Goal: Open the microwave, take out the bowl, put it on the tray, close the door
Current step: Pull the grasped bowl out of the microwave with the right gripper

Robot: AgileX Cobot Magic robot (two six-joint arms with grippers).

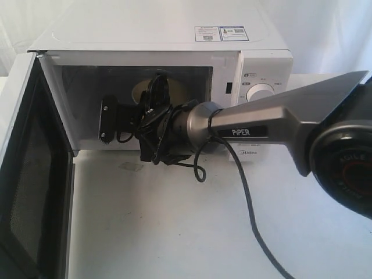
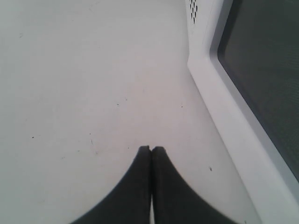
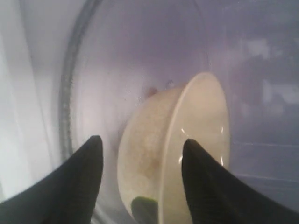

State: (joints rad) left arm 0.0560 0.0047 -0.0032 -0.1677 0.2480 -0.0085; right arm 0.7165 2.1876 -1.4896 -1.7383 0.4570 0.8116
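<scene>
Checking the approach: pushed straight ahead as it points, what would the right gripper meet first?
Likely the bowl, its rim between the open fingers of the right gripper; depth is unclear.

bowl (image 1: pixel 178 91) half hidden (behind arm (image 1: pixel 251 125)), door (image 1: pixel 23 174) cropped

The white microwave (image 1: pixel 145 29) is standing across the upper frame, its door (image 1: pixel 23 174) hanging wide open at the left edge. The glossy cream bowl (image 3: pixel 196 140) is sitting inside its cavity, upper centre.
</scene>
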